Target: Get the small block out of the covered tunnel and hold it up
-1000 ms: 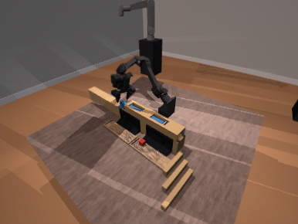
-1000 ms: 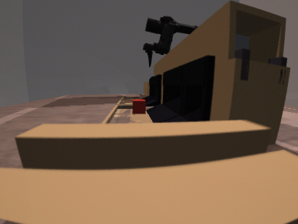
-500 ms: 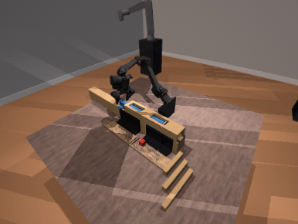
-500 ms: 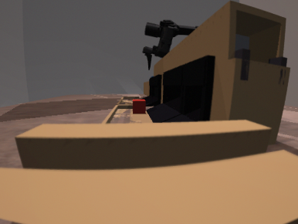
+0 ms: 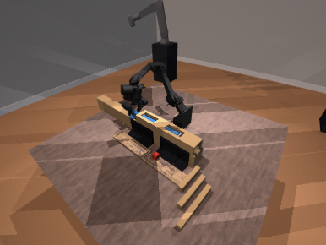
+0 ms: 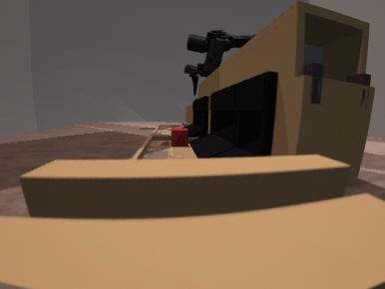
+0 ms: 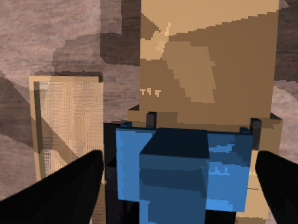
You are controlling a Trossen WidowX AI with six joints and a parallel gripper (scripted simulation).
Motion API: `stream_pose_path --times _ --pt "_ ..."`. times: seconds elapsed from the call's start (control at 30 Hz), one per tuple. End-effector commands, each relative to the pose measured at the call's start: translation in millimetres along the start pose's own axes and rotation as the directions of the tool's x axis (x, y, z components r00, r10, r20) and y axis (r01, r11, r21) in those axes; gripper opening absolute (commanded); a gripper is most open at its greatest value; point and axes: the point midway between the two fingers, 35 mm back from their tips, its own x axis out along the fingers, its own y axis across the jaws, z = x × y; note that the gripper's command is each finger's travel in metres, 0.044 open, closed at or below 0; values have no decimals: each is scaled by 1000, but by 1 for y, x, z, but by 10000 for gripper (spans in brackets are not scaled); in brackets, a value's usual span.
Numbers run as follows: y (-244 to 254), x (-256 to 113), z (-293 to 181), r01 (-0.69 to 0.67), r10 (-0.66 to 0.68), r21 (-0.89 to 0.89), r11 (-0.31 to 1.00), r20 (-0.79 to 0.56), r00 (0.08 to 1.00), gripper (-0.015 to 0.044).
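- Grey walls (image 5: 253, 38) (image 6: 110, 65) rise behind your mat (image 5: 127, 190)
- Center: red block (image 5: 155, 155) (image 6: 180, 138) in the shallow tray (image 5: 169, 174) (image 7: 34, 120)
- Your gripper (image 5: 136, 111) (image 7: 180, 160) stands wide

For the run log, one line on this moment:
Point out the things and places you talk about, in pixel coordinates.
end effector (image 5: 139, 111) (image 7: 180, 160): open, astride blue handle (image 7: 174, 185) | red block (image 5: 155, 155) (image 6: 180, 138): in tray (image 5: 127, 142), ungrasped

Tunnel housing (image 5: 157, 134) (image 6: 286, 100) (image 7: 270, 135) — pale wood look, smooth, matt. Loose rods (image 5: 192, 192) (image 6: 185, 191): same wood-like tan, plain faces, no gloss. Cage (image 5: 149, 117) (image 7: 230, 172): blue, plastic-looking, flat and even. Block (image 5: 155, 155) (image 6: 180, 138): red, smooth, plastic-looking. Tray (image 5: 131, 144) (image 7: 67, 78): wood-toned rim — mottled, rough-looking bed. Mat (image 5: 127, 190) (image 6: 60, 144) (image 7: 55, 30): brownish-grey, streaky grain, matt. Gripper (image 5: 134, 111) (image 6: 192, 82) (image 7: 180, 160): black, dull.
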Motion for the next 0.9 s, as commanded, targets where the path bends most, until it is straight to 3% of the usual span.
stream_pose_path --times 0.0,0.3,0.57,0.87 --pt "0 0 0 1 -1 2 1000 0 1000 282" --pt "0 0 0 1 -1 2 1000 0 1000 203" --pt "1 -1 -17 2 -2 3 1000 -4 1000 0" --pt "0 -3 -46 0 0 4 1000 -5 1000 0"
